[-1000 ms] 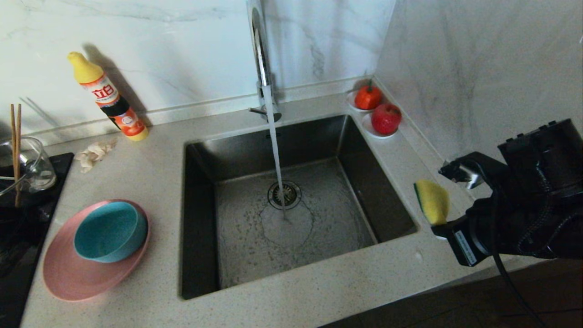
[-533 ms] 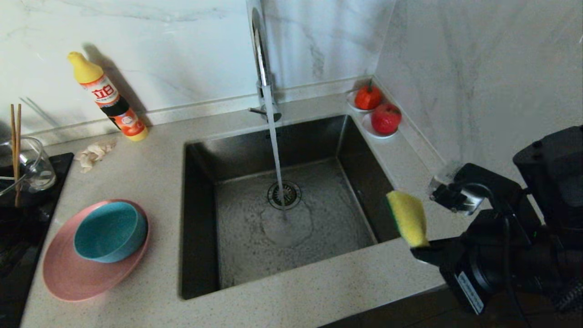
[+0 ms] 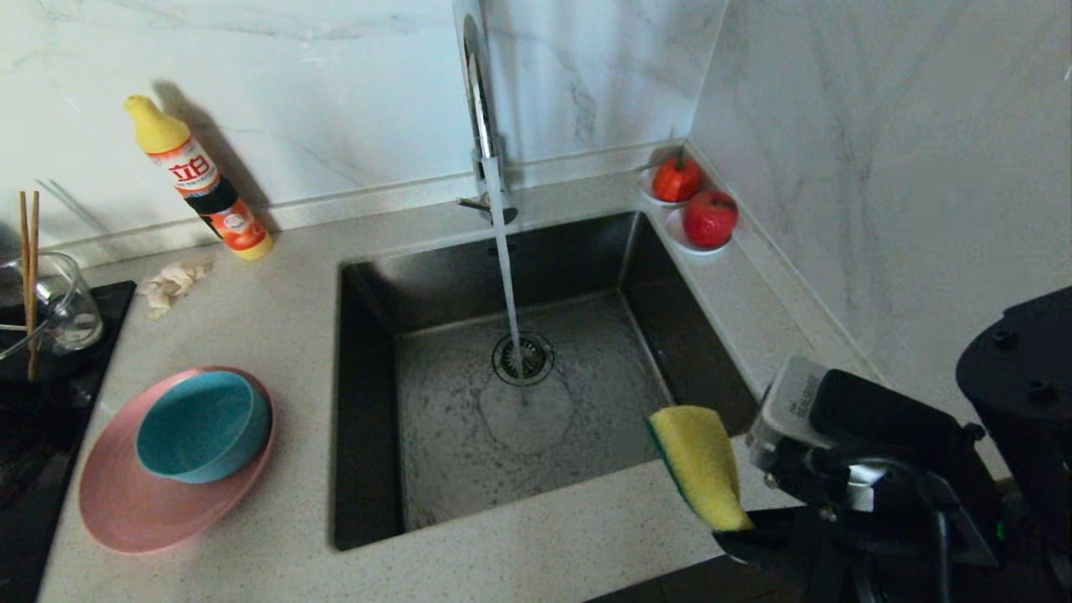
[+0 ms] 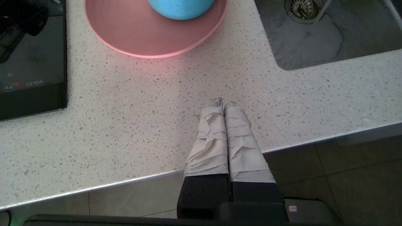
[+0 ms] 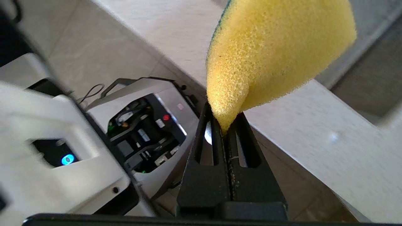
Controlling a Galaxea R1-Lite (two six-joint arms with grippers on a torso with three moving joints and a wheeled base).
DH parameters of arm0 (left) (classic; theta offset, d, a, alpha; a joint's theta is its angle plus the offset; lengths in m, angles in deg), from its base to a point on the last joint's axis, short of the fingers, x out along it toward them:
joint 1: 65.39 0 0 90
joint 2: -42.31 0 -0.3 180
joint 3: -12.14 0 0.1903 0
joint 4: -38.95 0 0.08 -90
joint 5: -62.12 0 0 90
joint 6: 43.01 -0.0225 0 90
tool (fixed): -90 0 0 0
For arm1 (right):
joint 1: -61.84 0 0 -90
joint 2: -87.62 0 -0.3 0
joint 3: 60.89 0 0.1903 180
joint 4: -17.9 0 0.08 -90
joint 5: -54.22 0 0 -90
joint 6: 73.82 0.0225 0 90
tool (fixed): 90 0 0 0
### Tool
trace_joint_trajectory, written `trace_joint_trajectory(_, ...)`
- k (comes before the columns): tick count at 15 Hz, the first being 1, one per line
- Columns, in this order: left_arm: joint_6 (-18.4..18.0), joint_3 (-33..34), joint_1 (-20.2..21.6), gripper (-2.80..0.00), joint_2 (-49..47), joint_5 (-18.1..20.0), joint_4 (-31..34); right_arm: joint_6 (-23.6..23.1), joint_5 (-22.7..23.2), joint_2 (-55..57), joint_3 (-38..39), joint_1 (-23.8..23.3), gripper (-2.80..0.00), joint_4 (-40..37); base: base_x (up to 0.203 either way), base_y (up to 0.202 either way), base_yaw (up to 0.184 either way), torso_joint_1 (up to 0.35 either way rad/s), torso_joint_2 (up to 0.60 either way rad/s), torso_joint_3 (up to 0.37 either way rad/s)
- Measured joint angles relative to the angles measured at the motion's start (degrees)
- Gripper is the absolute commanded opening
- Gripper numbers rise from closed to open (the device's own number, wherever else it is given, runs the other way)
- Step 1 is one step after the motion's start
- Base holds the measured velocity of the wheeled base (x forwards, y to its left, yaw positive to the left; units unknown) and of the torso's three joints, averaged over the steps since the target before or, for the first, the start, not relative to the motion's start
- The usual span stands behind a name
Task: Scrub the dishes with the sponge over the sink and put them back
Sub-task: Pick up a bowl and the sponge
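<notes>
A pink plate [image 3: 126, 502] lies on the counter left of the sink [image 3: 364, 402], with a teal bowl [image 3: 201, 423] sitting in it. Brown chopsticks [image 3: 29, 276] stand in a glass jug at the far left. My right gripper [image 3: 737, 532] is shut on one end of the yellow sponge [image 3: 699, 465], whose green layer faces the basin, over the sink's near right corner. The right wrist view shows the sponge [image 5: 276, 53] pinched in that gripper [image 5: 224, 121]. My left gripper [image 4: 223, 105] is shut and empty over the counter's front edge, short of the plate [image 4: 141, 37] and bowl [image 4: 180, 8].
Water runs from the chrome tap [image 3: 479, 92] onto the drain strainer [image 3: 523, 358]. A detergent bottle [image 3: 201, 180] and a rag [image 3: 172, 283] lie behind the plate. The glass jug [image 3: 63, 301] stands on a black hob [image 3: 33, 419]. Red fruit on saucers [image 3: 708, 218] sits at the back right corner.
My right arm has swung the sponge from the counter right of the sink toward the front and left, to the basin's near right corner. The left arm has not moved.
</notes>
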State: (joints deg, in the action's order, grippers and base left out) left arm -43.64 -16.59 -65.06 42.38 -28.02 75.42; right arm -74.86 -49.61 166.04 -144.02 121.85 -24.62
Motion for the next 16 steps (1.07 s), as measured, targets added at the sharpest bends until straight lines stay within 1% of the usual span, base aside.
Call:
trace_joint_trajectory(3,0.01,0.11,-0.02,-2.8,0.0,0.0,-0.03,0.25,0.15,0.47,0.01,2.24,-2.8,0.17,0.0,0.0,0.0,0.0,0.0,0.0)
trace_joint_trajectory(8,0.0,0.0,-0.01,-2.8,0.0,0.03,-0.01,0.67,0.92,1.25,0.0,2.7,-2.8,0.24,0.0,0.0,0.0,0.0,0.0,0.0)
trace_joint_trajectory(12,-0.12,0.0,0.0,-2.8,0.0,-0.02,0.01,3.92,1.63,3.25,-0.33,3.83,-2.8,0.48,0.0,0.0,0.0,0.0,0.0,0.0)
trace_joint_trajectory(16,0.3,0.0,-0.02,-2.8,0.0,-0.2,0.01,4.6,1.63,4.34,-1.04,4.35,-2.8,0.41,0.0,0.0,0.0,0.0,0.0,0.0)
